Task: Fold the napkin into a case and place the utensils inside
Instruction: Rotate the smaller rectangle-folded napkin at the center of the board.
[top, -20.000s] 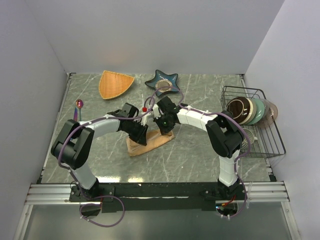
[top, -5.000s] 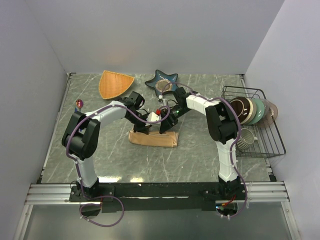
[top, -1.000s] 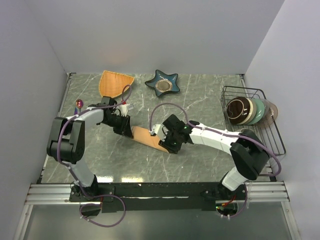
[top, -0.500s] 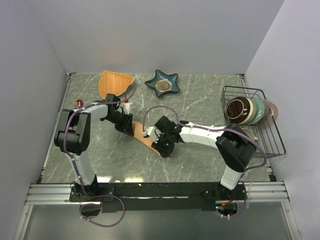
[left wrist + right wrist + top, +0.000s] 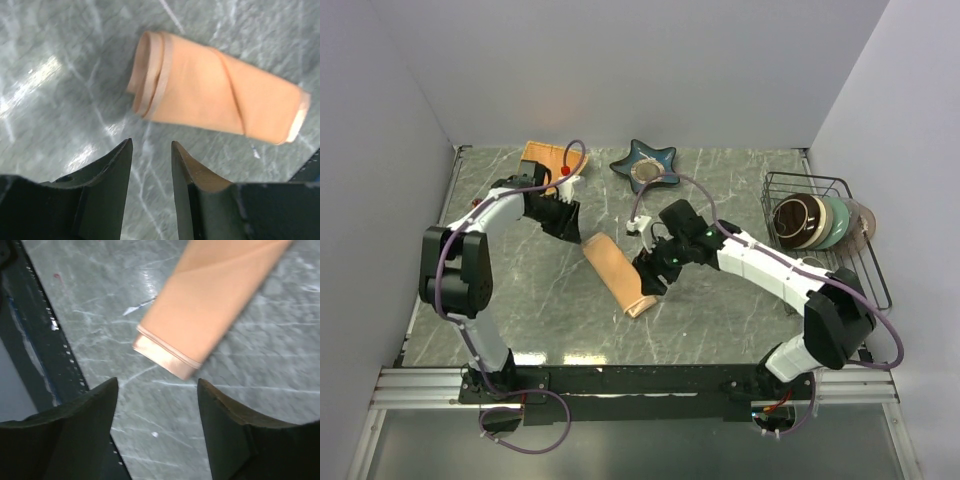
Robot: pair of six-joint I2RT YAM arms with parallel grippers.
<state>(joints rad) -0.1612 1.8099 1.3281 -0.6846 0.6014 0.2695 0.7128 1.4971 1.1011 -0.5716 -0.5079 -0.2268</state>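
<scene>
Top view: left gripper [image 5: 567,221] is off the far end of the folded napkin [image 5: 617,275], touching nothing. Right gripper [image 5: 649,279] sits just right of the napkin's near end, empty. Wire basket [image 5: 850,300] far right of it holds bowls [image 5: 810,222] on edge. Blue star dish [image 5: 666,156] holds a round tan item.
Left wrist: fingers [image 5: 117,165] partly spread, nothing between, napkin ahead on the table.
Right wrist: fingers [image 5: 220,415] wide apart, empty, napkin's hemmed end just beyond the tips.
</scene>
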